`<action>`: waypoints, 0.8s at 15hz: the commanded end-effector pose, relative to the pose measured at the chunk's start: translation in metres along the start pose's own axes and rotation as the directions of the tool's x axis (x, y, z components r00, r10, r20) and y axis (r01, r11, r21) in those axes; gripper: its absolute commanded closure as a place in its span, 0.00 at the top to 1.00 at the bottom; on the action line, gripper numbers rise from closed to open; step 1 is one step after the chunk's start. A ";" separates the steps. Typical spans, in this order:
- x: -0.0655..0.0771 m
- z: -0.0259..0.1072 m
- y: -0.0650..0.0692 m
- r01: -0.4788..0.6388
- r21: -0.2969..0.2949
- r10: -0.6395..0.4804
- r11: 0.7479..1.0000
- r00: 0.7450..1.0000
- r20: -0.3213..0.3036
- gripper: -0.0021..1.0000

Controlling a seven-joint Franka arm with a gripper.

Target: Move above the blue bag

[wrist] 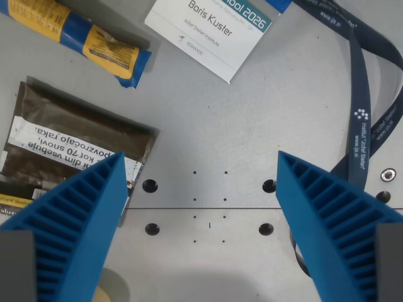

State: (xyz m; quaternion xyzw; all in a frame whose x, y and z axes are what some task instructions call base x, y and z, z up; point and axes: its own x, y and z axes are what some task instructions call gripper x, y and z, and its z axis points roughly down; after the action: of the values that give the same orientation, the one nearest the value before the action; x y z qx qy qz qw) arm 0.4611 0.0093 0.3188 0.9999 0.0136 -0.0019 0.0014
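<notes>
A blue and yellow bag (94, 41) lies at the top left of the wrist view, slanting down to the right, partly cut off by the frame edge. My gripper (200, 165) is open, its two blue ribbed fingers (75, 220) reaching up from the bottom corners with bare grey table between them. The bag sits well above and to the left of the gap between the fingers.
A brown pouch with a white label (75, 141) lies at the left, partly under the left finger. A white name badge (211, 31) sits at top centre, its dark blue lanyard (365, 107) trailing down the right side. The grey table (208, 126) has bolt holes.
</notes>
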 end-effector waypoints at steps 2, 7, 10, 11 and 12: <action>0.000 -0.002 0.000 0.000 0.000 0.000 1.000 1.000 -0.004 1.00; 0.000 -0.001 -0.001 0.030 0.001 -0.030 1.000 1.000 -0.003 1.00; 0.001 0.002 -0.002 0.084 0.003 -0.084 0.996 0.996 -0.006 1.00; 0.001 0.003 -0.003 0.107 0.004 -0.107 0.994 0.994 -0.008 1.00; 0.002 0.004 -0.004 0.129 0.006 -0.129 0.992 0.992 -0.011 1.00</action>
State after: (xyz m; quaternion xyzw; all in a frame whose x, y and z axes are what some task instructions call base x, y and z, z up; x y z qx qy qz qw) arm 0.4616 0.0122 0.3149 0.9995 0.0309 -0.0048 0.0017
